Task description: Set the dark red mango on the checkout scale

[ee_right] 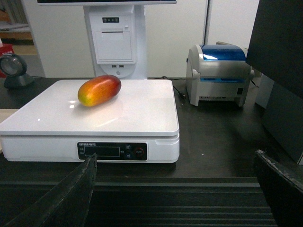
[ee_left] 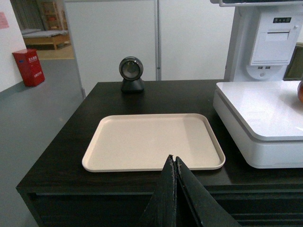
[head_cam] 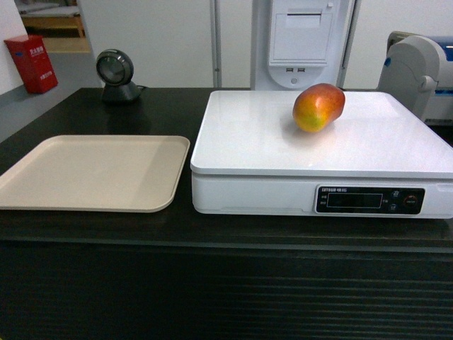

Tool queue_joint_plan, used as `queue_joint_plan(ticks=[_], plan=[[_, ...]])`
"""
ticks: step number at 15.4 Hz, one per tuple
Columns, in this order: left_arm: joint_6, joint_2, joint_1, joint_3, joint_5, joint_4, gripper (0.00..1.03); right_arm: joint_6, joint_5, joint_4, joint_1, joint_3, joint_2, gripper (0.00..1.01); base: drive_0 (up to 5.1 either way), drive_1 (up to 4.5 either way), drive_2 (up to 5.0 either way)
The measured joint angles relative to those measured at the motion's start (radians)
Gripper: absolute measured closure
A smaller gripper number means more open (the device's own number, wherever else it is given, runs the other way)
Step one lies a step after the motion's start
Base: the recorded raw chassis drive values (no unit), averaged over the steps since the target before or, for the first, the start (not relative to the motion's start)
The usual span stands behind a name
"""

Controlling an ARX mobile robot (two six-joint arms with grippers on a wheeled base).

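Note:
The dark red mango [head_cam: 318, 107] [ee_right: 99, 90] lies on the white scale's glossy platter [head_cam: 283, 142] [ee_right: 123, 111], toward its far side, red end up and yellow-green end lower. The scale stands on the black checkout counter [head_cam: 177, 230] with its ribbed front. Neither gripper shows in the head view. In the left wrist view my left gripper [ee_left: 175, 159] is shut with nothing in it, in front of the counter edge near the beige tray. In the right wrist view my right gripper [ee_right: 175, 158] is open wide and empty, low before the counter's front, well short of the scale.
A beige flat tray [head_cam: 42, 191] [ee_left: 118, 161] lies left of the scale. A round black scanner [head_cam: 117, 74] [ee_left: 131, 73] stands at the counter's back left. A white receipt terminal [head_cam: 301, 42] rises behind the scale, and a blue-topped label printer [ee_right: 220, 73] sits at the right.

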Motion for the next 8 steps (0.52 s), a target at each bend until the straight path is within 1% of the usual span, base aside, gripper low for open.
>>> queue_joint_plan(ticks=[4,5,6,8], plan=[[0.000,-0.077,0.000,0.000,0.000,-0.079,1.01,0.000,0.000,0.000,0.000,0.000,0.000,0.03,0.0,0.00,0.0],[0.000,-0.128,0.000,0.003,0.000,-0.156,1.01,0.000,0.000,0.000,0.000,0.000,0.000,0.03,0.0,0.00,0.0],[0.000,-0.204,0.000,0.000,0.001,-0.260,1.01,0.000,0.000,0.000,0.000,0.000,0.000,0.03,0.0,0.00,0.0],[0.000,-0.240,0.000,0.006,-0.002,-0.250,1.01,0.000,-0.001,0.001,0.000,0.000,0.000,0.03,0.0,0.00,0.0]])
